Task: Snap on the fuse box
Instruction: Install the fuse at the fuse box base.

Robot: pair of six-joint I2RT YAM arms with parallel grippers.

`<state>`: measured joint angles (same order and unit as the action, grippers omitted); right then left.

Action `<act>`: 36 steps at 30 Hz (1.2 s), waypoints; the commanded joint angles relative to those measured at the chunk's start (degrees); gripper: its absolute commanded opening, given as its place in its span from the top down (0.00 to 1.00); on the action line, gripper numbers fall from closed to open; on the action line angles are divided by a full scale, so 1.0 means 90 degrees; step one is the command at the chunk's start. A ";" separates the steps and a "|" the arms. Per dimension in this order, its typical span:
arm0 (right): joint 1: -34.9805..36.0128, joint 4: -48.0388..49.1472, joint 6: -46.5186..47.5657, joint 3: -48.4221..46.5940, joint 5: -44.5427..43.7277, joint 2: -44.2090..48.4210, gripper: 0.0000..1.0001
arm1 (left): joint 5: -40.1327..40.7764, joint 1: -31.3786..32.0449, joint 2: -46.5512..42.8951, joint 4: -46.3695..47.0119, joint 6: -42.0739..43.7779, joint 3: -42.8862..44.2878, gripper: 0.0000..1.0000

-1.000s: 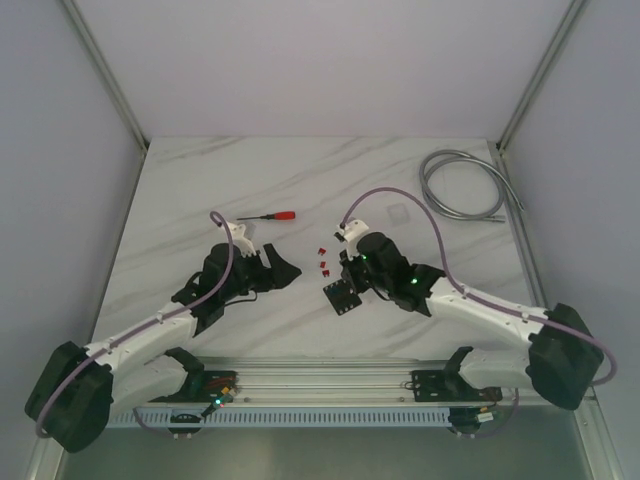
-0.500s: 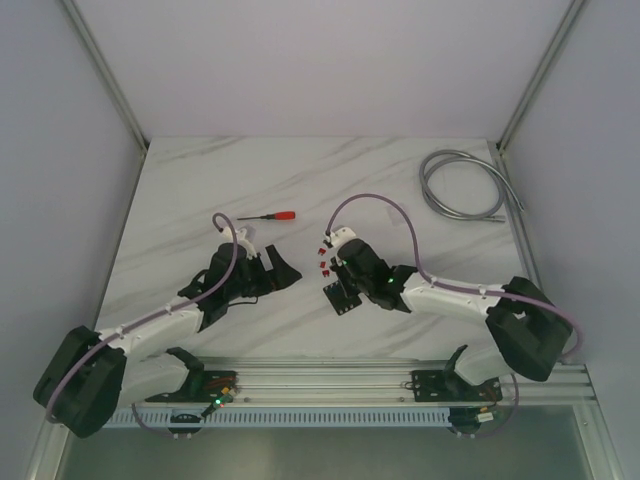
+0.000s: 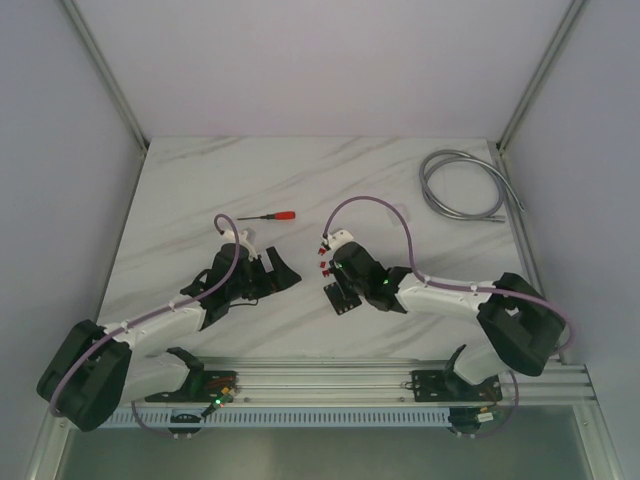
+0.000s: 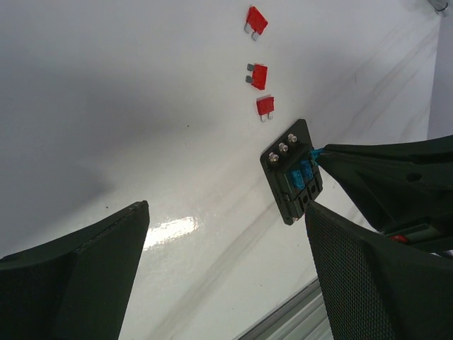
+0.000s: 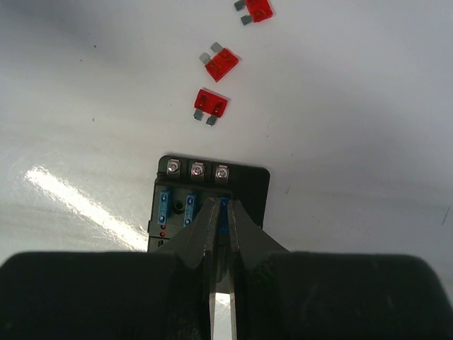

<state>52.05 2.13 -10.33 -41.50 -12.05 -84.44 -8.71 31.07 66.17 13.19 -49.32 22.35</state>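
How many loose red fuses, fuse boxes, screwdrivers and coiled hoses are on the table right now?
Loose red fuses: 3
Fuse box: 1
Screwdriver: 1
Coiled grey hose: 1
Total: 6

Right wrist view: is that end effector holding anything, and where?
The right end effector seems shut on the top edge of a blue fuse sitting in the fuse box; exact contact is hidden.

The white-and-black left arm stretches low, its black two-finger left gripper (image 3: 281, 272) spread wide apart, while the matching right arm angles its black right gripper (image 5: 218, 207) downward, fingers pinched nearly together.
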 commanded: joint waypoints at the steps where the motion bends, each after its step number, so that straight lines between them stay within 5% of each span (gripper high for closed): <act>1: 0.0105 -0.0027 -0.0140 -0.0142 -0.0395 -0.0129 1.00 | 0.0015 -0.0053 0.0037 -0.0084 -0.0066 -0.0018 0.00; 10: 0.0359 -0.0381 -0.0332 -0.0273 -0.0946 -0.0253 1.00 | 0.0010 -0.0054 0.0045 -0.0079 -0.0110 -0.0009 0.00; 17: 0.0463 -0.0537 -0.0830 -0.0341 -0.1076 -0.0230 0.85 | -0.0008 -0.0057 0.0080 -0.0080 -0.0127 0.0010 0.00; 36: 0.0471 -0.0476 -0.1081 -0.0311 -0.0600 -0.0032 0.72 | -0.0054 -0.0055 0.0177 -0.0079 -0.0146 0.0063 0.00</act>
<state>55.88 -2.02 -19.22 -43.24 -17.85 -85.89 -8.73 30.81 67.24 13.17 -50.43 22.37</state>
